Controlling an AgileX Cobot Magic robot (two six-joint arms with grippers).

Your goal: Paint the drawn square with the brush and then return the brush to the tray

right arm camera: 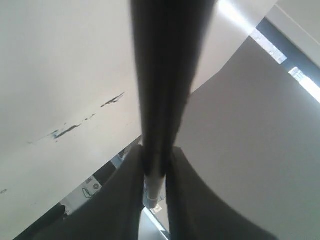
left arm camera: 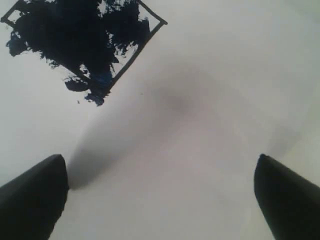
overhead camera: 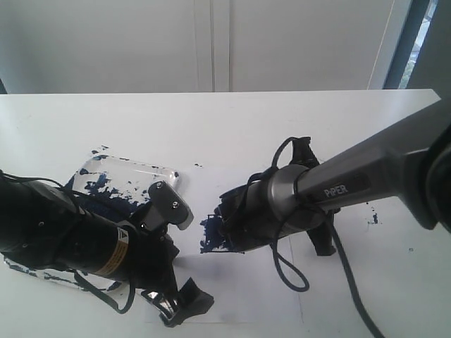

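The brush [right arm camera: 165,90] is found pinched between the jaws of the right gripper [right arm camera: 156,160]. This gripper is positioned over the drawn square [overhead camera: 211,236] on the white paper [overhead camera: 239,299], at mid-table. The brush tip is hidden in the exterior view. The square is recorded as partly filled with dark blue paint. The tray [overhead camera: 166,173], smeared with paint, is noted left of the square. The left gripper [overhead camera: 192,259] is held near left, its jaws spread wide over bare paper.
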